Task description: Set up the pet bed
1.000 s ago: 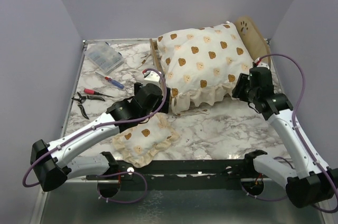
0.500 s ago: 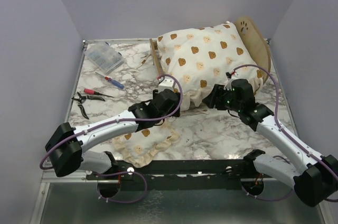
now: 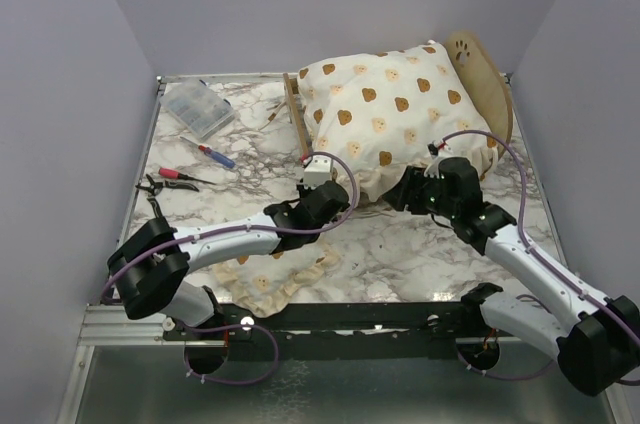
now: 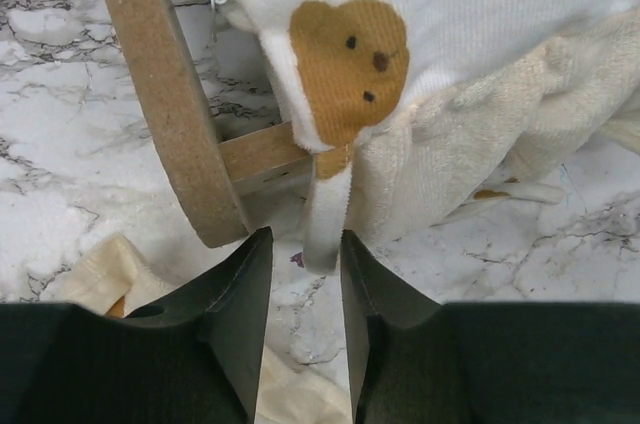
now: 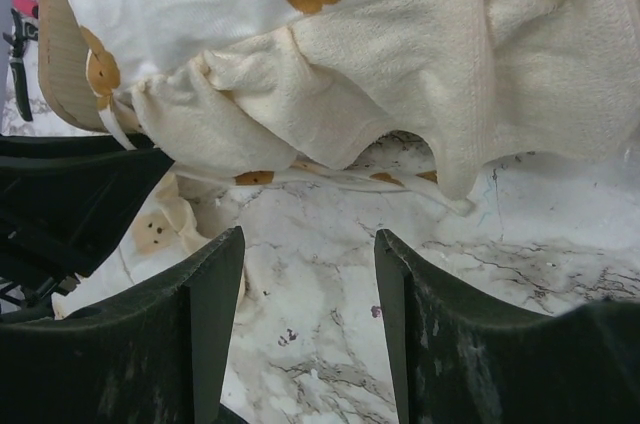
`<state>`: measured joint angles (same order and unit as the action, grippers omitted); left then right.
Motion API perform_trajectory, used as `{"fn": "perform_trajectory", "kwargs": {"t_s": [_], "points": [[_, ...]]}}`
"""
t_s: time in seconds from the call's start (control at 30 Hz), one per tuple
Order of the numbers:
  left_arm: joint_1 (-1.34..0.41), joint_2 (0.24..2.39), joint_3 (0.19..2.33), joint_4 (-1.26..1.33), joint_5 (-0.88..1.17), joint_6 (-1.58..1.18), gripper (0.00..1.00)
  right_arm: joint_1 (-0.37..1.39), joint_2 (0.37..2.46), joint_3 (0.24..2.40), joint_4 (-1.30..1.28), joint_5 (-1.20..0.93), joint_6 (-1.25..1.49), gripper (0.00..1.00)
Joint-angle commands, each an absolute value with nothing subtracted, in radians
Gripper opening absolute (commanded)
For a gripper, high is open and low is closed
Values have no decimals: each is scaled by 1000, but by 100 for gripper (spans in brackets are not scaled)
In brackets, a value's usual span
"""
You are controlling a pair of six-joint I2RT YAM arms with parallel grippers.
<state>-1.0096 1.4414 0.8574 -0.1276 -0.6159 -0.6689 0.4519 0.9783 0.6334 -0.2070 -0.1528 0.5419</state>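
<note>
the pet bed (image 3: 487, 79) stands on the marble counter (image 3: 400, 244) in the upper centre-right of the top view, its paw-print headboard at the upper right and its low footboard (image 4: 165, 94) toward the centre. the bed holds the big bear-print cushion (image 3: 385, 114), which fills the frame and spills over the near side, its ruffle (image 5: 400, 74) drooping onto the counter. the left tool (image 4: 306, 244) sits at the lower end of the footboard, its jaws narrow with a gap showing; a white fabric strip (image 4: 325, 224) hanging from the cushion's corner lies between the tips, against one finger and clear of the other. the right tool (image 5: 308, 239) hovers low in front of the ruffle, jaws wide, with only bare counter between them. the small matching pillow (image 3: 275, 269) lies at the lower left of centre, partly under the left arm. in the upper left a clear lidded parts box (image 3: 200, 109) holds small pieces too fine to make out; near it lie a red-handled screwdriver (image 3: 215, 155) and pliers (image 3: 158, 194).
</note>
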Motion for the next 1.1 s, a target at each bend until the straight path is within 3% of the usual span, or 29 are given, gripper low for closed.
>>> {"fn": "perform_trajectory", "kwargs": {"t_s": [0.0, 0.2, 0.67, 1.07], "points": [[-1016, 1457, 808, -35, -661, -704, 30, 456, 951, 610, -178, -179, 528, 60], [-1016, 1425, 782, -37, -659, -682, 1, 455, 933, 602, -171, -192, 509, 60], [-1014, 1286, 867, -226, -617, -566, 0, 467, 977, 581, -11, -404, 424, 60], [-1001, 1347, 1060, -311, -465, -525, 0, 660, 1227, 592, 309, -440, 310, 60]]}}
